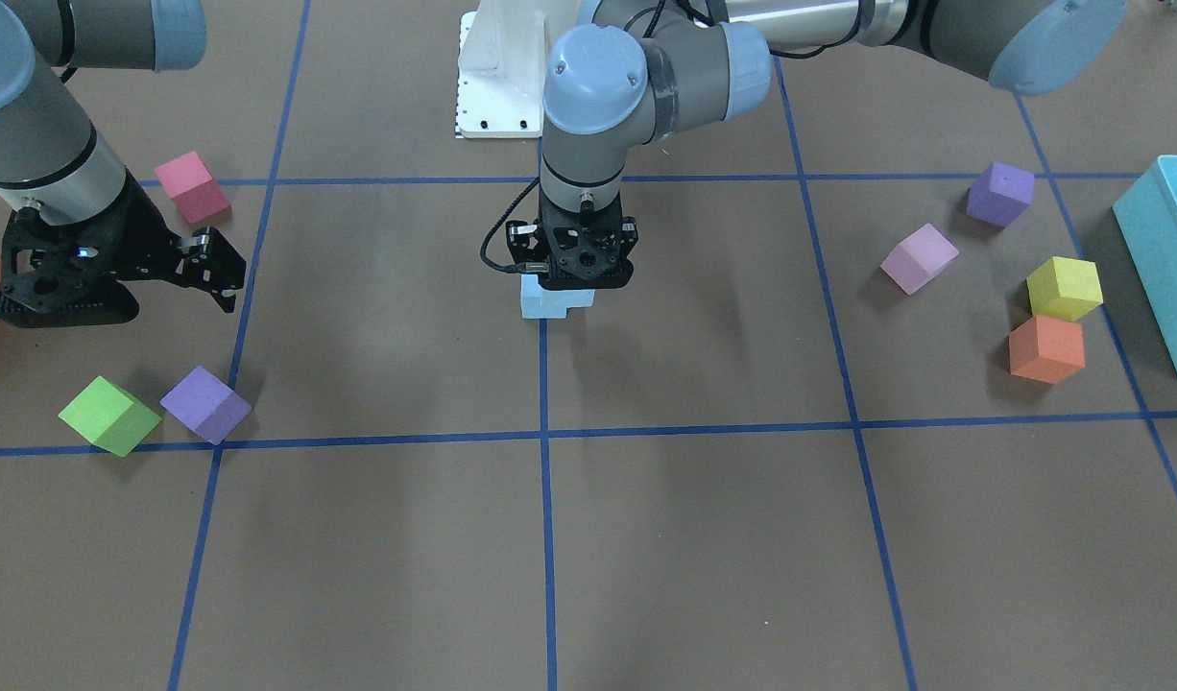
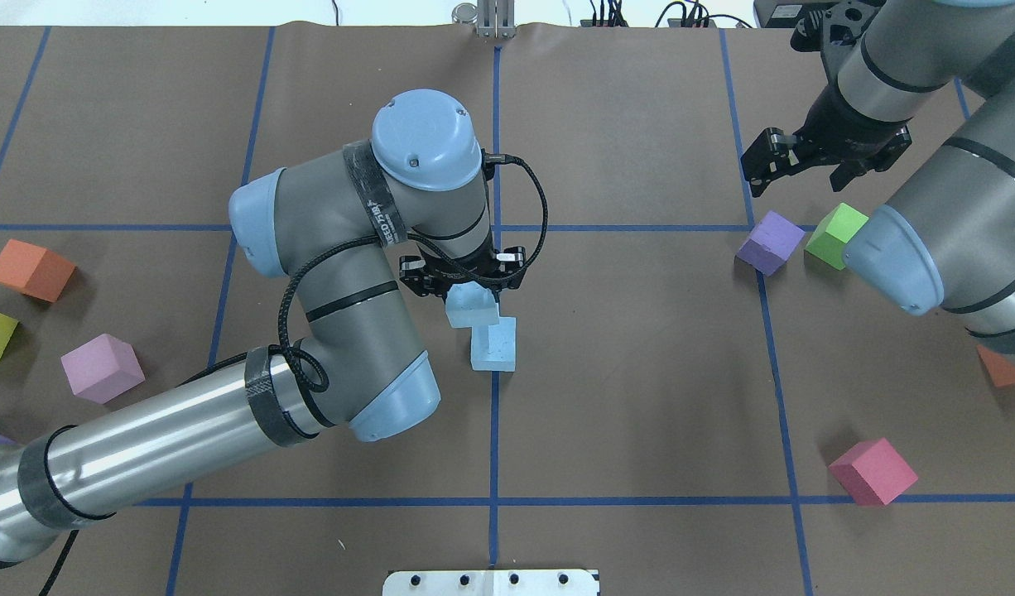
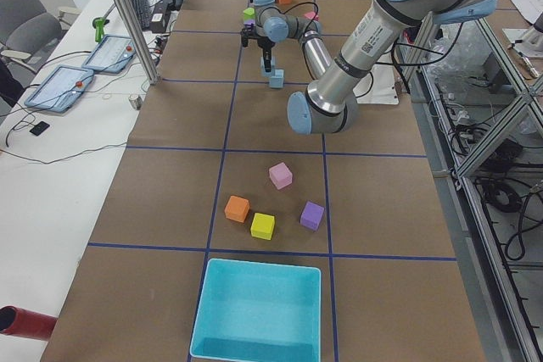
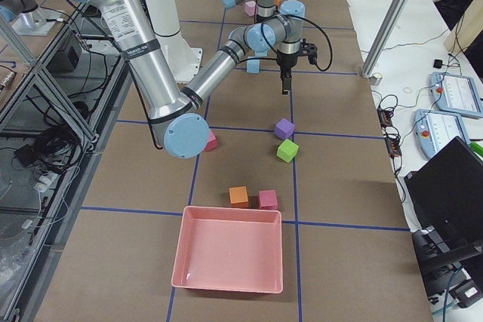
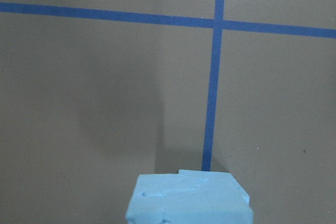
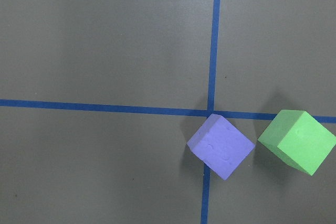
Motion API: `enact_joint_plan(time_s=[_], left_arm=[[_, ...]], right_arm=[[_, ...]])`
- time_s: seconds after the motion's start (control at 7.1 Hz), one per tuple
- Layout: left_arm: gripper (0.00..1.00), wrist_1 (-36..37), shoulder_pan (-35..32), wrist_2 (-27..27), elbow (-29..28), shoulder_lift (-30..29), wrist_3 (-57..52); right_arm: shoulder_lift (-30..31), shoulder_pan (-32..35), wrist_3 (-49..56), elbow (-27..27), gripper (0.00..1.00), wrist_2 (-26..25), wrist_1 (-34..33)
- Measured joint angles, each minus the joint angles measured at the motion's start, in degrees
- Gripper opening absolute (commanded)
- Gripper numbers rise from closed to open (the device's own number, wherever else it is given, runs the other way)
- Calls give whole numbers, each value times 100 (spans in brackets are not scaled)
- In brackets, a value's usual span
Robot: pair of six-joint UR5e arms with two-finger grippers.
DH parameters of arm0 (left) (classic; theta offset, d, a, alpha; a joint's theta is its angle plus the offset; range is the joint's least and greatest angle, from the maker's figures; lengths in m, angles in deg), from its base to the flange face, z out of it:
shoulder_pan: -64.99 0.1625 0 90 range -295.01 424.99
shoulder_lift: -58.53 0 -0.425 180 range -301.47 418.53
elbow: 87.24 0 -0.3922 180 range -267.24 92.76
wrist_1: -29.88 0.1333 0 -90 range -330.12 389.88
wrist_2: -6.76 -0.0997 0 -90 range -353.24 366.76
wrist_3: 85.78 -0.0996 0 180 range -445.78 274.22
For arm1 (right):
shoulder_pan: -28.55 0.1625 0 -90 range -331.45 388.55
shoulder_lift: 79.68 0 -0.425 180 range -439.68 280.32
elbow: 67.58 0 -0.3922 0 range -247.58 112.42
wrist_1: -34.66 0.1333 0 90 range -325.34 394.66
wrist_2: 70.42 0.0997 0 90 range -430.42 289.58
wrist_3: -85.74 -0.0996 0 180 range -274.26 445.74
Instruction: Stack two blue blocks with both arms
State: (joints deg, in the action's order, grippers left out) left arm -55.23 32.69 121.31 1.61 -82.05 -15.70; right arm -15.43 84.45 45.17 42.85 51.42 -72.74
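My left gripper (image 2: 472, 295) is at the table's middle, pointing down and shut on one pale blue block (image 2: 472, 308). The second blue block (image 2: 495, 343) rests on the table right beside and partly under it, so the two overlap with an offset. The pair shows under the gripper in the front view (image 1: 550, 299). A blue block with a pitted face (image 5: 189, 199) fills the bottom of the left wrist view. My right gripper (image 2: 814, 159) is open and empty, above a purple cube (image 6: 221, 145) and a green cube (image 6: 297, 141).
A pink cube (image 1: 193, 187) lies near the right arm. Light pink (image 1: 920, 257), purple (image 1: 999, 192), yellow (image 1: 1064, 288) and orange (image 1: 1046, 348) cubes lie near the teal bin (image 1: 1164, 259). A red tray (image 4: 230, 258) is at the table's right end.
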Motion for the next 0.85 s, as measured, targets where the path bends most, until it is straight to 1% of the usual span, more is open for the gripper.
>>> enact_joint_plan(time_s=[0.85], left_arm=[[59, -43, 122, -43, -91, -75, -270]], right_arm=[[-1, 0, -1, -4, 99, -3, 0]])
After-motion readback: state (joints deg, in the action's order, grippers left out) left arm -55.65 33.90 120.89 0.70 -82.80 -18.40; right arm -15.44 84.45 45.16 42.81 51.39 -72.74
